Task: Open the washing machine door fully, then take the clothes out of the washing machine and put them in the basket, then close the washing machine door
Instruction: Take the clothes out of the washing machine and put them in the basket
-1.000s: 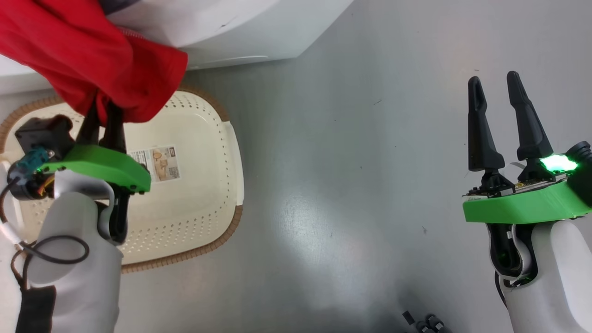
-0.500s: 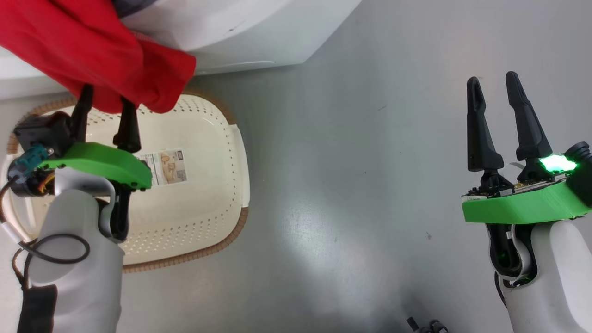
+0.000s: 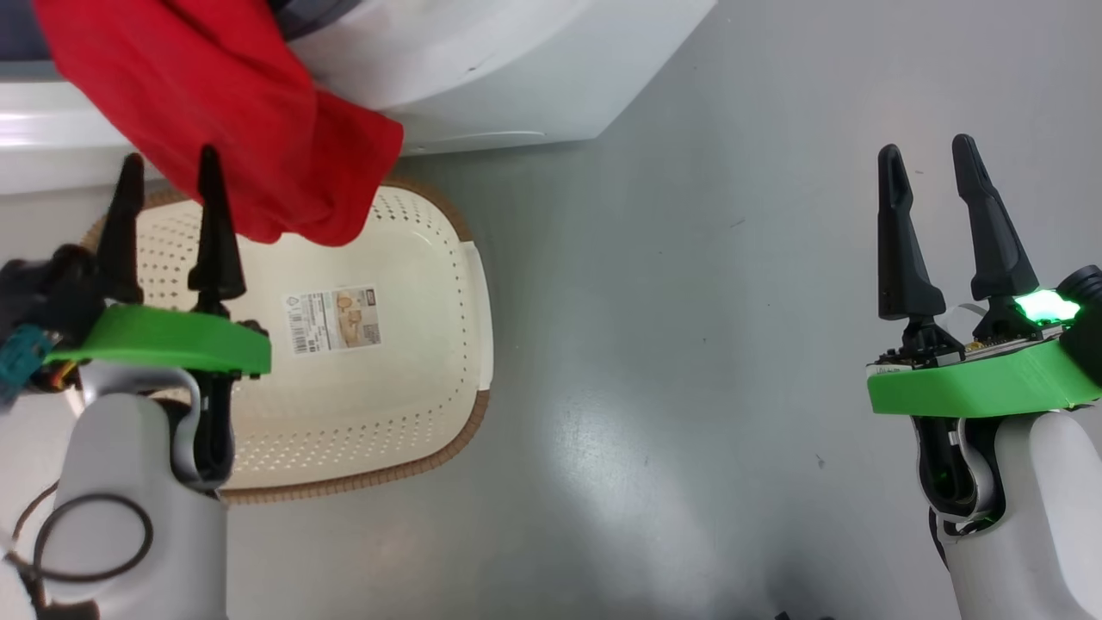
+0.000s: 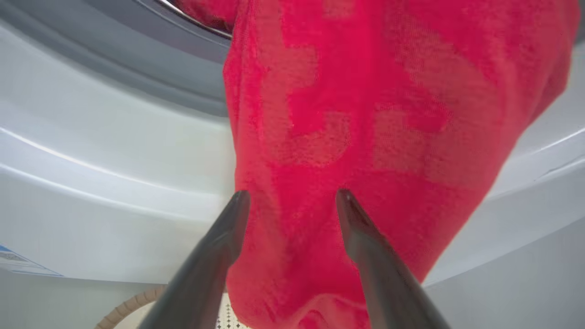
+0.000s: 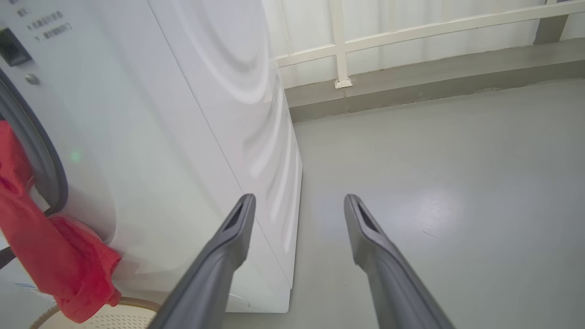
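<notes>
Red clothes (image 3: pixel 232 112) off washing machine (image 3: pixel 482 69) mouth, above basket (image 3: pixel 405 387).

- The right gripper (image 5: pixel 299 197), its two dark fingers spread apart and holding nothing, points past the corner of the white washing machine (image 5: pixel 183 137).
- Red clothes (image 5: pixel 45 256) spill from the grey-ringed drum opening at far left, hanging down the machine's front.
- Their lower end hangs over the basket (image 5: pixel 141 302), its brown rim at the bottom edge.
- Grey floor (image 5: pixel 457 183) stretches back to a white railing (image 5: pixel 411 29).
</notes>
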You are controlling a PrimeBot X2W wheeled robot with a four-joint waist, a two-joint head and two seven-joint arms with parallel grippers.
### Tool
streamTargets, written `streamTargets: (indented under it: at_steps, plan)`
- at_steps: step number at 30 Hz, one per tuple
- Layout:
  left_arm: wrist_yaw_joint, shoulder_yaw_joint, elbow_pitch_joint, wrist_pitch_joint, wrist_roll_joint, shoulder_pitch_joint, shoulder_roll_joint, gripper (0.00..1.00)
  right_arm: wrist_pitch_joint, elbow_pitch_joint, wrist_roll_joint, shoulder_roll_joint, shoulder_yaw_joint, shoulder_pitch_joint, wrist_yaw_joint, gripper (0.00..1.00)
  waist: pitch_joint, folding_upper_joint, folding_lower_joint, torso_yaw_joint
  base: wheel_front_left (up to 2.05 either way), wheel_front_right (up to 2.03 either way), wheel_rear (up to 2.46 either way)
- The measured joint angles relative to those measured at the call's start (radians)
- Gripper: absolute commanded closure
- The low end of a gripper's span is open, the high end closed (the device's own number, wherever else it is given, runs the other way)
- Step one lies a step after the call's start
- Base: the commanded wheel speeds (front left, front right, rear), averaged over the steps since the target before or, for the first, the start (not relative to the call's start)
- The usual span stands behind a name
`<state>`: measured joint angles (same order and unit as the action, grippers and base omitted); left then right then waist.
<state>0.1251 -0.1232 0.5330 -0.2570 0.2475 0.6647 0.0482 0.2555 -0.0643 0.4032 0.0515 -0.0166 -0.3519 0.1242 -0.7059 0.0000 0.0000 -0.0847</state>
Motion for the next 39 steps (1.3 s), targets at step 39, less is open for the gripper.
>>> streamTargets:
  at_steps: [39]
  plan:
    - [-0.002, 0.01, -0.483, 0.0, -0.032, -0.262, -0.01, 0.0, 0.0, -0.007, -0.028, 0.0, -0.006, 0.025, 0.0, 0.0, 0.043, 0.0, 0.0, 0.049, 0.0, 0.0, 0.0]
